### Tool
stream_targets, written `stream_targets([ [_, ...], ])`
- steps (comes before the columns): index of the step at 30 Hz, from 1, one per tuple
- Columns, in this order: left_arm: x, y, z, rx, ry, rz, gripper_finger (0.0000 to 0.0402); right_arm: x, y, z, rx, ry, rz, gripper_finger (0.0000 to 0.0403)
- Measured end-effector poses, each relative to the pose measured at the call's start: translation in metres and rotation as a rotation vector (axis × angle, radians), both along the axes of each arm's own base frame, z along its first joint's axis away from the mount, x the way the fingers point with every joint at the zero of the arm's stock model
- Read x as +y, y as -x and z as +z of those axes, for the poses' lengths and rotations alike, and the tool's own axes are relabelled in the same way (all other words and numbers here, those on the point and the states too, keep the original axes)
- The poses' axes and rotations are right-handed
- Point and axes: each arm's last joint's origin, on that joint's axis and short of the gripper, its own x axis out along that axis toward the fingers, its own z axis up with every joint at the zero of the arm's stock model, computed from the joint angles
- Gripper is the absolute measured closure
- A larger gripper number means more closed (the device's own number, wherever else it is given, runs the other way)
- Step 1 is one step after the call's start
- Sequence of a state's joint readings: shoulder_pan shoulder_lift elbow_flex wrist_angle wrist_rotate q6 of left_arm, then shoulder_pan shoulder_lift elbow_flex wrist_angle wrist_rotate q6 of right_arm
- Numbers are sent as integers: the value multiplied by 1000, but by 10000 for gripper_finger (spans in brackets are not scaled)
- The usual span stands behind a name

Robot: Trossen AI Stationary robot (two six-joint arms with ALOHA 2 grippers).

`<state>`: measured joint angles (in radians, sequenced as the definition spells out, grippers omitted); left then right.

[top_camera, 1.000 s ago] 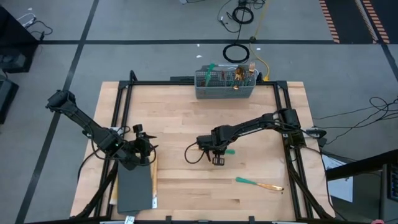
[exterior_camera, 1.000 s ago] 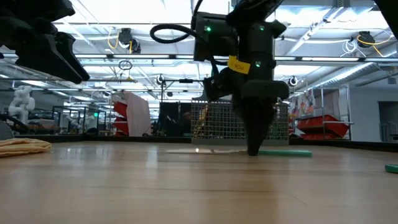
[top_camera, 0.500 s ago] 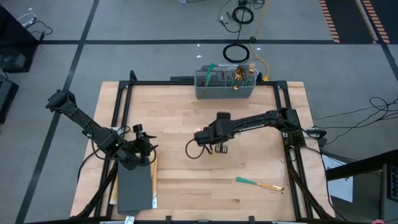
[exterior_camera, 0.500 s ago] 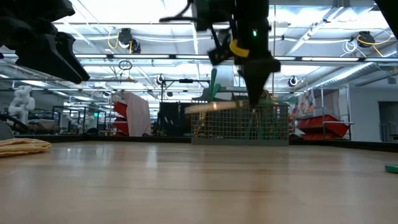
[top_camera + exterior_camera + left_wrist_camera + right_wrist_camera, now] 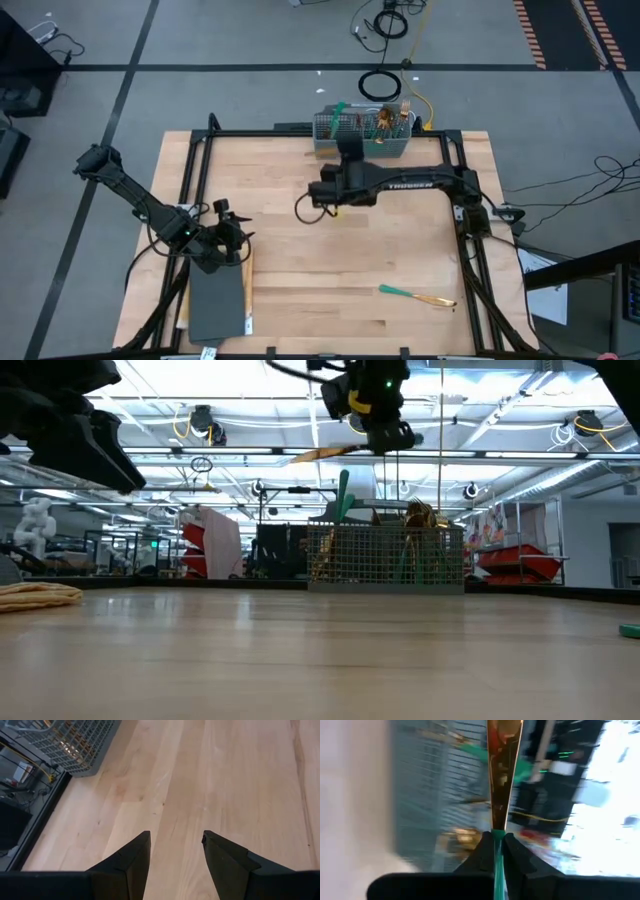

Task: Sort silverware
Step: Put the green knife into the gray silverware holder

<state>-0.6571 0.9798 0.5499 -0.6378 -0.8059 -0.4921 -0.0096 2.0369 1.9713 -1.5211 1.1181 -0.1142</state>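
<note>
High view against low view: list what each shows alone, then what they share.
Only the high view shows the whole teal-handled, gold-headed utensil lying on the wood at right front.

Only the low view shows the room's ceiling lights and a crumpled tan cloth at far left.

Both show the left gripper, and the right gripper shut on a gold-bladed, teal-handled knife, raised near the grey wire basket.
</note>
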Motion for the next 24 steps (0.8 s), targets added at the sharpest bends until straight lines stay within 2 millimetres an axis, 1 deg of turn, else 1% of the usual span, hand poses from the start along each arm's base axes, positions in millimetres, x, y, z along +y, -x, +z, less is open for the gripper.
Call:
stream_targets([
  [4, 0, 0, 0, -11, -14, 10, 212, -19, -4, 5, 139, 163, 31, 403],
  [7, 1, 0, 1, -16, -20, 14, 212, -33, -6, 9, 288, 306, 30, 403],
  [9, 1, 0, 1, -18, -24, 16, 212, -44, -9, 12, 406, 371, 16, 403],
  [11, 1, 0, 1, -20, -26, 18, 212, -56, -12, 14, 425, 360, 0, 403],
  [13, 1, 0, 1, -22, -29, 20, 212, -69, -11, 13, 454, 346, -20, 403],
  [18, 1, 0, 1, -26, -34, 23, 212, -97, -11, 0, 511, 317, -71, 403],
  [21, 1, 0, 1, -32, -42, 28, 212, -105, -14, -11, 547, 299, -74, 403],
  [24, 2, 0, 1, -37, -51, 33, 212, -106, -19, -24, 604, 276, -55, 403],
])
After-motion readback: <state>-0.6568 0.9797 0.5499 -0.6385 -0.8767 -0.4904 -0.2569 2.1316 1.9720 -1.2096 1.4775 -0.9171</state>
